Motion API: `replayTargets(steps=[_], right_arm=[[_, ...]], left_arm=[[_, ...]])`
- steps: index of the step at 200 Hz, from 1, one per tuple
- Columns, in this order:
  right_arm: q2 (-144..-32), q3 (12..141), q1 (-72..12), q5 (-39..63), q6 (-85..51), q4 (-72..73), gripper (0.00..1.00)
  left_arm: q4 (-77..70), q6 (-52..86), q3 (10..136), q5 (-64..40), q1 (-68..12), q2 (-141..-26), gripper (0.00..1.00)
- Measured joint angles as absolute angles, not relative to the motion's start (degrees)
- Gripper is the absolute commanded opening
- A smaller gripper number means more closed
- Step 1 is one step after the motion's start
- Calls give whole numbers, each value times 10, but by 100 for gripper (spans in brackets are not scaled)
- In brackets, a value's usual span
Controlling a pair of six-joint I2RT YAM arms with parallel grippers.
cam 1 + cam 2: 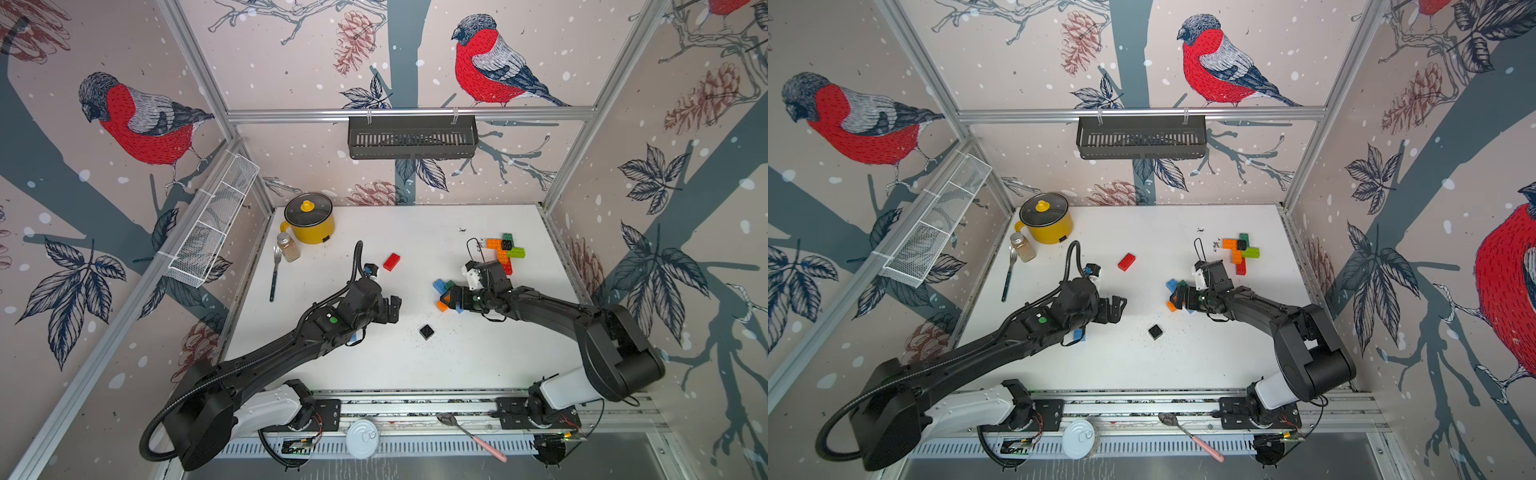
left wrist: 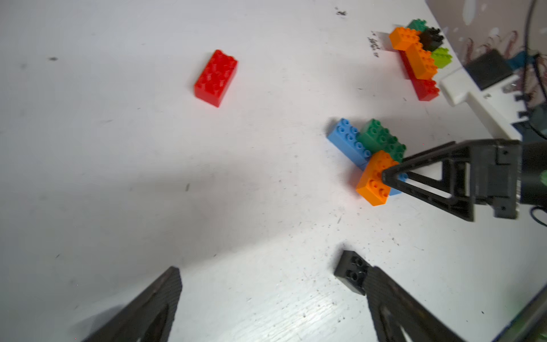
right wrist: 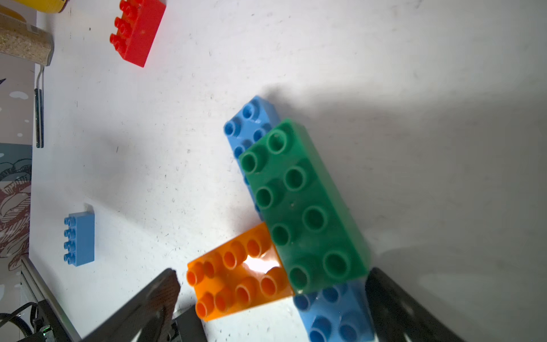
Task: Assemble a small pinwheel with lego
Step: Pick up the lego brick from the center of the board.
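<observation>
Two claws stand wide open and empty. The right claw straddles the orange brick of the half-built pinwheel on the worktop. If it closes askew, I think it could shove the bricks apart. The left claw hangs near that pinwheel, just beside the black square. The red brick lies well apart from it.

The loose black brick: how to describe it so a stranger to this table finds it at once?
On the white table, look near its middle, toward the front rail. A small black square brick lies there alone. The other black square sits on the coloured cluster at the far right; this one touches no brick.
</observation>
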State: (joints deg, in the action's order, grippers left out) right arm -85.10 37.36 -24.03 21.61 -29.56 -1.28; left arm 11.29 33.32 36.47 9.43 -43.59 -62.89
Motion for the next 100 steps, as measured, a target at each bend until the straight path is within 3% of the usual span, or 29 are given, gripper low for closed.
replayTargets(steps=[46,100], right_arm=[[-835,355,-277,222,-331,9,99],[-872,385,-287,226,-350,50,99]], left_arm=[[203,429,298,151,-417,-556,93],[225,480,248,148,-399,-569,84]])
